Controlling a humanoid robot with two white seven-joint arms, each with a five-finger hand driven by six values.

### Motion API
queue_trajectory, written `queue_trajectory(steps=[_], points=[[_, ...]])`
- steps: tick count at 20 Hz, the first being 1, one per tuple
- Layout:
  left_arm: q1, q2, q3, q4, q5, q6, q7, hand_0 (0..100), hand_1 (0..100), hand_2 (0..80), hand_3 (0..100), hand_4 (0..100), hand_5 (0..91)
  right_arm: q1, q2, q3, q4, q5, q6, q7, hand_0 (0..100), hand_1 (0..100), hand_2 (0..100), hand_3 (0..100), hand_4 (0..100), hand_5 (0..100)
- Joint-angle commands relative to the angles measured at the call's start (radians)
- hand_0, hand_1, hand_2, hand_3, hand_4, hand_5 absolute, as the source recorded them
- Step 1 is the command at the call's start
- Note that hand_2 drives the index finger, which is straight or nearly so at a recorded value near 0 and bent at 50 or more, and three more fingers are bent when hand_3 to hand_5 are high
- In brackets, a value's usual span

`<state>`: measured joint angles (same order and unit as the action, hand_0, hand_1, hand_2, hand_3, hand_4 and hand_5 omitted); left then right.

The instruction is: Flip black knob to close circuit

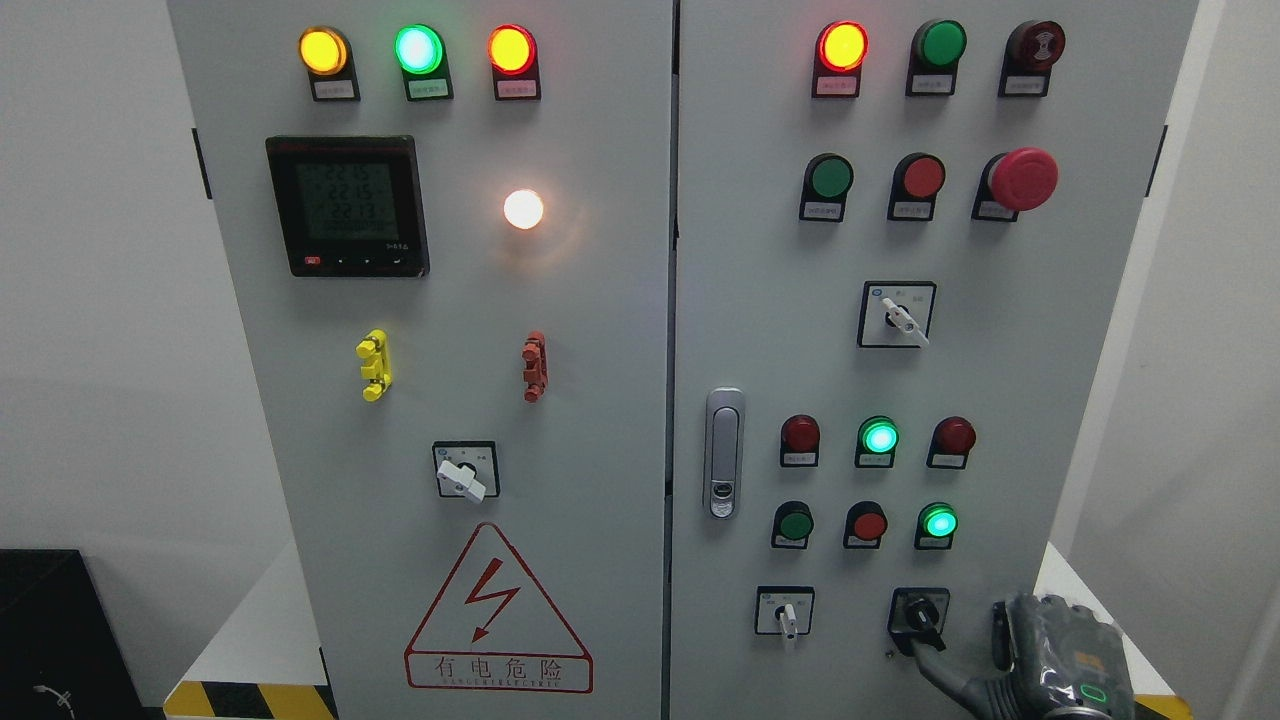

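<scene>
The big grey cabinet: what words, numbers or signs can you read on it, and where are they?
"有电危险": red letters on the warning triangle sign with the lightning bolt, low on the left door.
About "2213": bottom row on the meter screen; the rows above are too blurry to read.
Small tags under the lamps and buttons, like the one under the top yellow lamp: too small to read.
Marks around the black knob near the right hand: unreadable.
</scene>
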<state>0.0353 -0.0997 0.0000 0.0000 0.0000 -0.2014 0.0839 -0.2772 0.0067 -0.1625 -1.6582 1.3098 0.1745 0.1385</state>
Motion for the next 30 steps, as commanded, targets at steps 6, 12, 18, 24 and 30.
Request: queue_trajectory(steps=[6, 12, 18, 24, 30], points=[[0.000, 0.000, -0.020, 0.023, -0.021, 0.000, 0.000, 0, 0, 0.0, 0, 0, 0.0, -0.007, 0.015, -0.019, -0.002, -0.020, 0.002, 0.001, 0, 28, 76, 95, 78, 77], [0.000, 0.000, -0.020, 0.023, -0.021, 0.000, 0.000, 0, 0, 0.0, 0, 0, 0.0, -0.008, 0.015, -0.019, -0.005, -0.023, -0.001, 0.000, 0, 26, 76, 95, 78, 77], [0.000, 0.000, -0.020, 0.023, -0.021, 0.000, 0.000, 0, 0, 0.0, 0, 0, 0.0, -0.008, 0.015, -0.017, -0.008, -0.024, -0.004, -0.002, 0, 26, 76, 95, 78, 77], [0.000, 0.000, -0.020, 0.023, -0.020, 0.000, 0.000, 0, 0, 0.0, 0, 0, 0.0, -0.007, 0.016, -0.014, -0.011, -0.026, -0.006, -0.002, 0, 24, 76, 95, 78, 77], [0.000, 0.000, -0.020, 0.022, -0.021, 0.000, 0.000, 0, 0, 0.0, 0, 0, 0.0, 0.004, 0.019, -0.003, -0.015, -0.024, -0.032, -0.005, 0, 24, 76, 96, 78, 77]])
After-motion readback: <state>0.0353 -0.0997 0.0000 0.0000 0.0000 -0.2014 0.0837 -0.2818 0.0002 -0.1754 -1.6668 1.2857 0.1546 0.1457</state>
